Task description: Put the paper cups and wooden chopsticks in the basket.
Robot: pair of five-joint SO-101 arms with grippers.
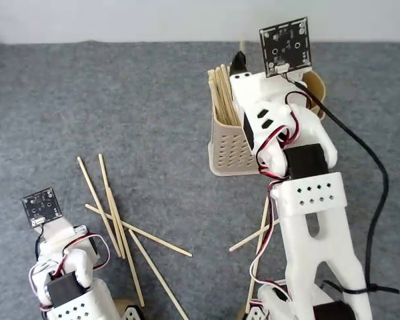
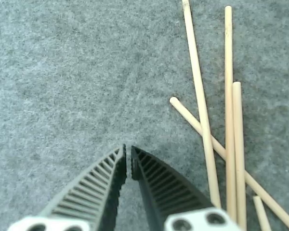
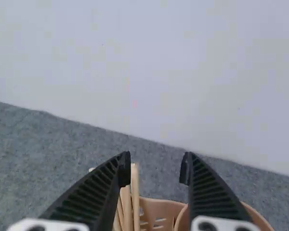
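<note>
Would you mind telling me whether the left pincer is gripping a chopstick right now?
No, the left pincer is shut with nothing between its jaws, and the chopsticks lie apart from it on the grey mat.

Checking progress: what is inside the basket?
Several chopsticks stand in the basket; part of a cup shows past the right arm, which covers the rest.

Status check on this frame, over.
Left gripper shut over grey mat. Right gripper open above beige slotted basket. Wooden chopsticks: some in basket, several loose on mat.
</note>
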